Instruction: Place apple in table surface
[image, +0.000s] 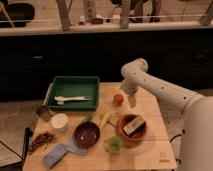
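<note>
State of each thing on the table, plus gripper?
apple: looks set down on table
gripper: low over table, close beside apple
tray: flat on table, white utensil inside
brown bowl: upright, looks empty
orange bowl: upright, block inside
cup: upright

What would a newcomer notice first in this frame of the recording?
The white arm reaches in from the right, with its hand low over the far right part of the table, just right of the apple. Next come the green tray at the far left and the orange bowl near the front, which holds a block.
</note>
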